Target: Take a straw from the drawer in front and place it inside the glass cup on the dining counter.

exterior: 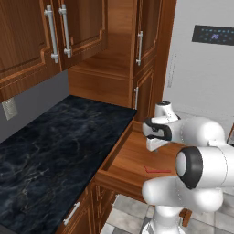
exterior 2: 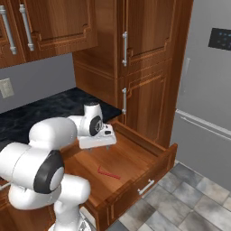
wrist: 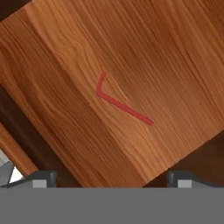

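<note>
From the left base camera, we are looking across a black stone countertop with faint white veins (exterior: 50,146) to the wide, shallow reddish-brown wooden drawer (exterior: 130,160), which is standing pulled out so that its pale interior is reachable from above. The thin bright red straw with a short bent tip (exterior: 157,171) is lying flat on the drawer floor, in full view just clear of the white arm. The two-finger gripper (exterior: 153,147) is hanging over the drawer, pointing down, clear of the wood.

From the right base camera, we are seeing the straw (exterior 2: 109,173) resting near the middle of the drawer's floor (exterior 2: 131,158), well apart from the walls. The gripper (exterior 2: 99,147) is hovering above and a little behind it, touching nothing. A grey refrigerator door (exterior 2: 207,94) is standing beyond the tall cabinets.

Through the hand camera, we are looking straight down at the straw (wrist: 124,107), lying diagonally and unobstructed. The dark fingertips (wrist: 43,178) are sitting far apart at the bottom edge: the jaws are spread wide and holding nothing, which we judge suits a descent over the straw.
</note>
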